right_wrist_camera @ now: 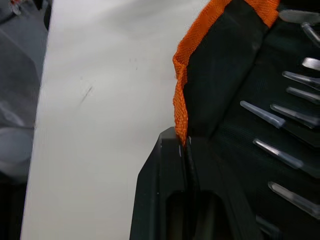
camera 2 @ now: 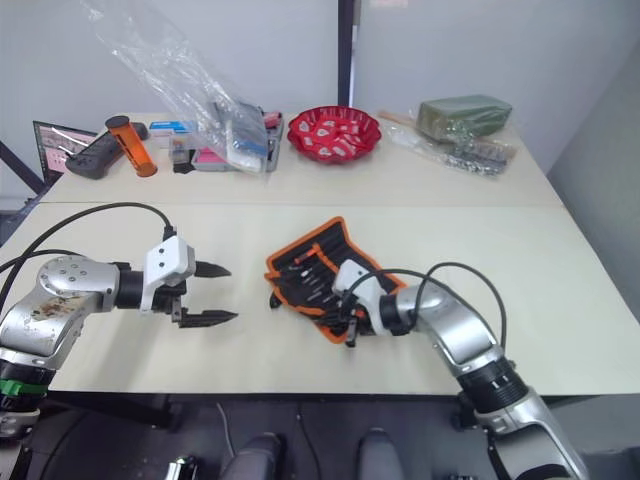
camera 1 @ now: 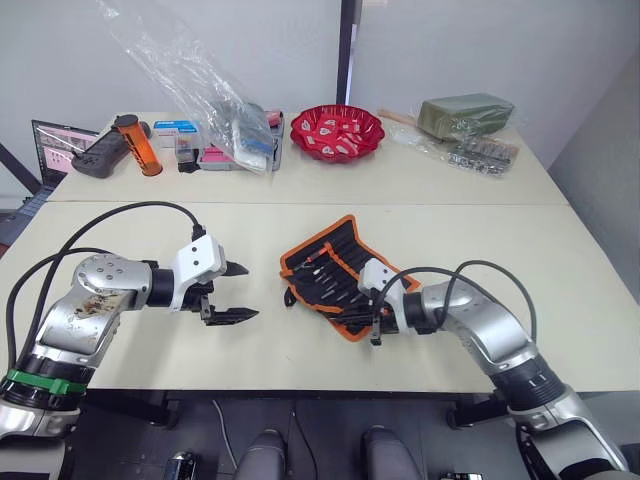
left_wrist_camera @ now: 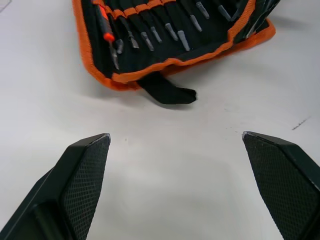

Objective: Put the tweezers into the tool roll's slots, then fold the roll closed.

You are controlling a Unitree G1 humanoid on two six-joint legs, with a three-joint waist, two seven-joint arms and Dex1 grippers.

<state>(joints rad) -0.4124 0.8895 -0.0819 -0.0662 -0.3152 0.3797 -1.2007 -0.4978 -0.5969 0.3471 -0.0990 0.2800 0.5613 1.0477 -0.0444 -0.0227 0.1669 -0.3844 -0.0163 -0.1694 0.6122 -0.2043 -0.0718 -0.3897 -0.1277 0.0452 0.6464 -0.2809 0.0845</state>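
The tool roll (camera 1: 330,265) lies open on the near table, black with orange edging, and its slots (left_wrist_camera: 165,30) hold several slim tools with metal tips. I cannot pick out the tweezers among them. My right gripper (camera 1: 375,325) is at the roll's near right corner, shut on the orange edge (right_wrist_camera: 181,100), which is lifted slightly. My left gripper (camera 1: 248,292) hovers open to the left of the roll with nothing between its fingers (left_wrist_camera: 87,170). A black tie strap (left_wrist_camera: 167,92) sticks out of the roll's near left edge toward it.
On the far table stand a red bowl (camera 1: 337,132), a clear plastic bag (camera 1: 200,80) over small boxes, an orange cylinder (camera 1: 140,145), a green packet (camera 1: 465,112) and a dark screen (camera 1: 55,140). A seam separates the two tables.
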